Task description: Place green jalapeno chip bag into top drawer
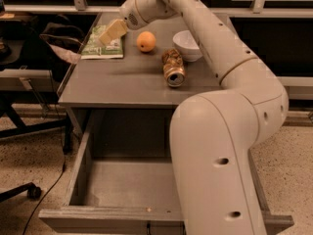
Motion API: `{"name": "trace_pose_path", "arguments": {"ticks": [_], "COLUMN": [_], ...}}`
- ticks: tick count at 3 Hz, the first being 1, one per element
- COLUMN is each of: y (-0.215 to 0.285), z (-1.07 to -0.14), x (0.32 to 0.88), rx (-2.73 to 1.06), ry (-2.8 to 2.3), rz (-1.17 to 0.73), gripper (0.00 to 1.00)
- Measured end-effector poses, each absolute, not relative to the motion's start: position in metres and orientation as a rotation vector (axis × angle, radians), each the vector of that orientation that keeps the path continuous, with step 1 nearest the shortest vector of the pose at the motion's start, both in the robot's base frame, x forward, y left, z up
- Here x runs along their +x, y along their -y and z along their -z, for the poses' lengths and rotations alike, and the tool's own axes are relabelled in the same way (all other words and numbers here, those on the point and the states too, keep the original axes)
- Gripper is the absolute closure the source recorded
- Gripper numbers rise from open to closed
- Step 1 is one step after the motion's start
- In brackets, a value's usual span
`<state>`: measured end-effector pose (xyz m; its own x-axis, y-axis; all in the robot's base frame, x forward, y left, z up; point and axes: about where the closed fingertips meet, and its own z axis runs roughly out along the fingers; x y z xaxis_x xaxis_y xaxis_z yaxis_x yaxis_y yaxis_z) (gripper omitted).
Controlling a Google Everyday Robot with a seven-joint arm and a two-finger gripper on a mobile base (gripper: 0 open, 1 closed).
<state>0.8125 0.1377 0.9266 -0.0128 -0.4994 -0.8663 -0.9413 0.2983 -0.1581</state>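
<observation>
Gripper [111, 32] of the single arm is at the far left corner of the grey table [117, 84], right over the green jalapeno chip bag [95, 50]. Its pale tip overlaps the upper right part of the bag. I cannot tell from this view whether it is clenched on the bag or loose, and I also cannot tell if it really touches the bag or only hangs just above it.

The bag lies flat on the table top, near the left edge and the back edge (its light green face with white stripes is turned up).

Just beside the bag, on its right, there is an orange [146, 41], apart from the bag and from the gripper. Further right stands a white bowl [187, 44], upright, partly hidden behind the arm [234, 58]. In front of the bowl a crushed brown can [173, 67] lies on its side, with the round end turned toward the camera.

The arm goes from the gripper to the right across the back of the table, bends down, and joins a big cream body [215, 170] which covers the right side of the view.

Under the table the top drawer [122, 185] is pulled out wide, with its grey floor bare. Its front panel is at the bottom edge of the view, with a small dark handle [147, 226].

On the left are a dark chair [29, 77] and a black cable [46, 195] on the speckled floor.
</observation>
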Motion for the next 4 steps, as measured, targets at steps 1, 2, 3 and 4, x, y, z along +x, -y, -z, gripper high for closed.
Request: {"name": "trace_pose_path", "arguments": {"ticks": [1, 2, 3, 4], "y": [-0.151, -0.158, -0.163, -0.166], "z": [-0.914, -0.905, -0.893, -0.875], "x": [0.816, 0.817, 0.817, 0.817], "rx": [-1.371, -1.391, -1.410, -1.411], "ry": [-1.673, -1.695, -1.726, -1.774], "rz": [-0.633, -0.653, -0.672, -0.713], "gripper": [0.00, 0.00, 0.00, 0.00]}}
